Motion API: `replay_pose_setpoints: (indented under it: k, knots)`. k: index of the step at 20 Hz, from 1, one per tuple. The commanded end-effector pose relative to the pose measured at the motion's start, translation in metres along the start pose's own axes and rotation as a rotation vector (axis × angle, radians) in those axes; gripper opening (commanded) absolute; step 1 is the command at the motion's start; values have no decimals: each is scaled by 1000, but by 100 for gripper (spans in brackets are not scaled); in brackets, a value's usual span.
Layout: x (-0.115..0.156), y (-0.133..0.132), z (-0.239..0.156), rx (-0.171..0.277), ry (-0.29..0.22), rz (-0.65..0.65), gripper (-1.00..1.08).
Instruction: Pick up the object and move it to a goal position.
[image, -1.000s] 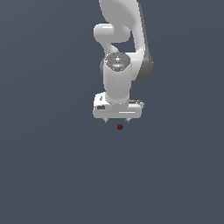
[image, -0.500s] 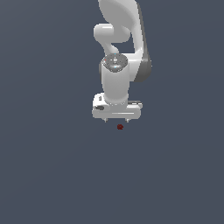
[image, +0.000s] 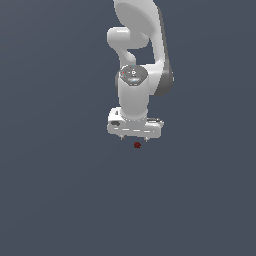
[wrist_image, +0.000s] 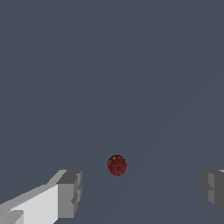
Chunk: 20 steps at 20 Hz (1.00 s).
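Wrist view, nearest the camera: two blocky grey finger pads (wrist_image: 70, 194) with faceted edges, one on a smooth white finger, stand wide apart and hold nothing. Beyond the gap between them lies the tiny dark red roundish blob (wrist_image: 117, 165), its surface finely speckled (matte, almost spherical), resting on the flat slate-grey ground (wrist_image: 109, 65). Exterior view: the white glossy gripper (image: 134, 138) hangs from the smooth, rounded white robot arm (image: 135, 75), fingers pointing down; the blob (image: 137, 145) sits just below it, untouched, apart from both fingertips.
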<state>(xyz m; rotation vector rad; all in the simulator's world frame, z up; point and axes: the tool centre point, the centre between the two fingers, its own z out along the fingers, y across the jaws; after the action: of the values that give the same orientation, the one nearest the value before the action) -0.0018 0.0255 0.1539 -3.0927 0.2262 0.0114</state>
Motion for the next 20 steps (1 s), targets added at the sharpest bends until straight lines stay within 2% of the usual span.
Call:
replay_pose_setpoints:
  k: [1,20]
  knots:
    - [-2,-1,5,-1,0,43,100]
    - [-31,-11,58,-18,8,510,100]
